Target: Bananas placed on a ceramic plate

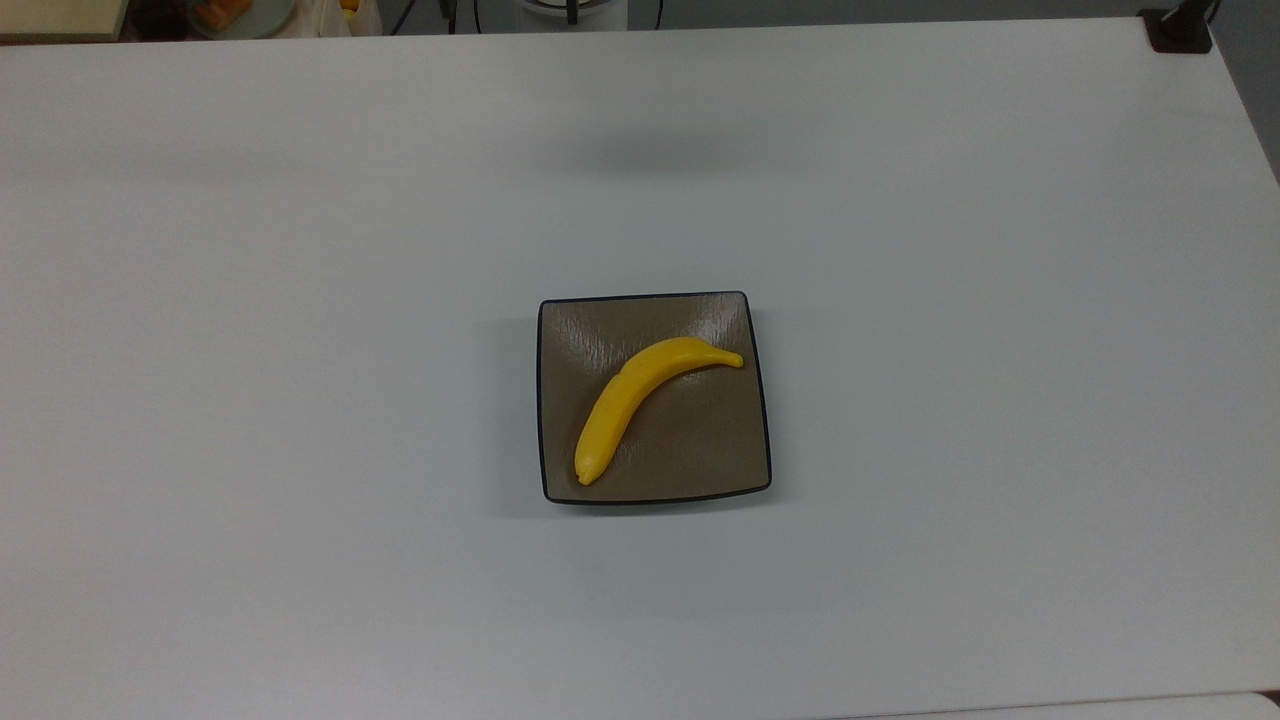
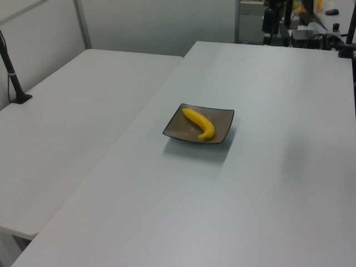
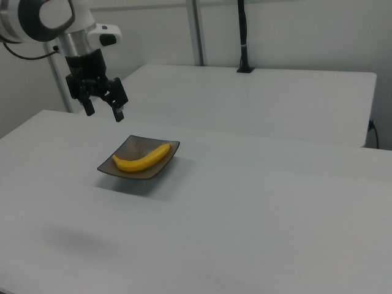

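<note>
Yellow against glossy brown, the banana point(image 1: 645, 398) lies wholly inside the ceramic plate point(image 1: 715, 320) at mid-counter point(image 1: 300, 300), while the end effector point(image 3: 103, 109) hangs above and apart with fingers spread and empty, so the placing looks done.

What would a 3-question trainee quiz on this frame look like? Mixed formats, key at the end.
1. True or false: the banana lies wholly on the plate.
2. Multiple choice, right view. The gripper is: A) shut on the banana; B) open, raised and apart from the plate; C) resting on the table.
3. In the top view, toward which plate corner does the banana's thin pointed end aim?

Key
1. True.
2. B: its fingers are spread, with nothing between them.
3. Toward the upper right in the top view; the blunt end sits near the lower left corner.
</note>
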